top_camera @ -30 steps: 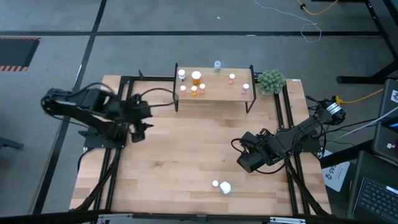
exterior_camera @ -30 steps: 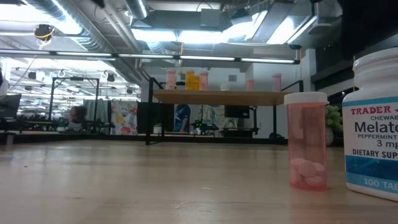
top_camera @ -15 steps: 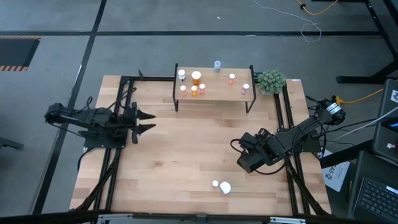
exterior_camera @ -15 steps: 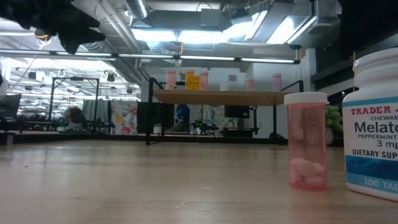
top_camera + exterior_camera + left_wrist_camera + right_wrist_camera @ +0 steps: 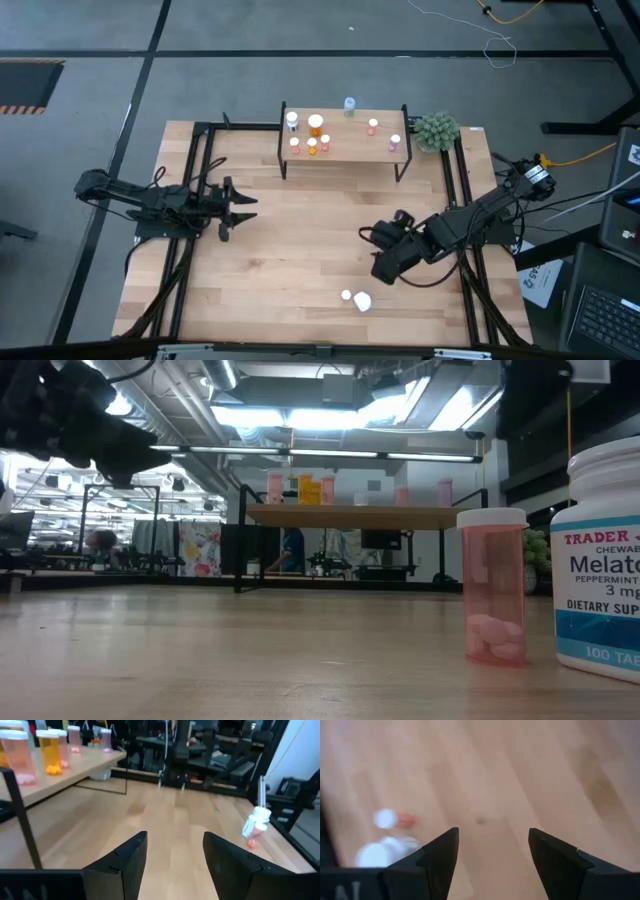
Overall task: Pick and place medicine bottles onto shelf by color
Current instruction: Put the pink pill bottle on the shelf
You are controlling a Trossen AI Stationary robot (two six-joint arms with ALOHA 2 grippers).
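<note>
Several medicine bottles with orange, pink or pale bodies stand on the shelf (image 5: 345, 143), a light-wood board on black legs at the table's far side. On the tabletop near the front edge stand a small pink bottle (image 5: 346, 296) and, right beside it, a larger white bottle (image 5: 362, 302); up close, the pink bottle (image 5: 493, 585) and the white bottle (image 5: 602, 560) are upright on their bases. My left gripper (image 5: 245, 208) is open at the table's left, level, pointing right. My right gripper (image 5: 382, 268) is open, slanting down, a little behind and right of the two bottles.
A small green plant (image 5: 436, 130) sits at the shelf's right end. Black frame rails (image 5: 190, 250) run along both sides of the table. Bare wood (image 5: 300, 240) spreads between the shelf and the two front bottles.
My left gripper has sunk toward the table and tipped to level, now pointing at the right edge, its arm folded back low. My right gripper has turned at the wrist and moved slightly toward the two front bottles. Both stay open. No bottle has moved.
</note>
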